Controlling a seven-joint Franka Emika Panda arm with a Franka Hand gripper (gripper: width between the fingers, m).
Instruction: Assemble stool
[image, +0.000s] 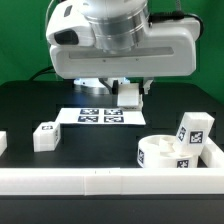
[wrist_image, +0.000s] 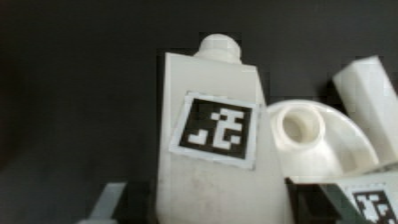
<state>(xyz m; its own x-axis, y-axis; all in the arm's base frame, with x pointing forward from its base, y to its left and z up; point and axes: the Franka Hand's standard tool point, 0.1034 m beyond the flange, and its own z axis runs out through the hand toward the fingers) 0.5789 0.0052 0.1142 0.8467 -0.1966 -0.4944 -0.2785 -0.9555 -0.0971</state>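
**Leg gripped, seat braced in the corner**
The gripper (image: 127, 98) held a leg (wrist_image: 217, 110) between half-closed jaws above the marker board (image: 100, 116). The seat disc (image: 165, 155) sat in the table's (image: 30, 105) near corner, on the exterior view's right, against the rail (image: 90, 181), probably to brace it for pressing legs in.

A black table (image: 30, 105) stands before a plain green backdrop (image: 15, 30), under soft even light.
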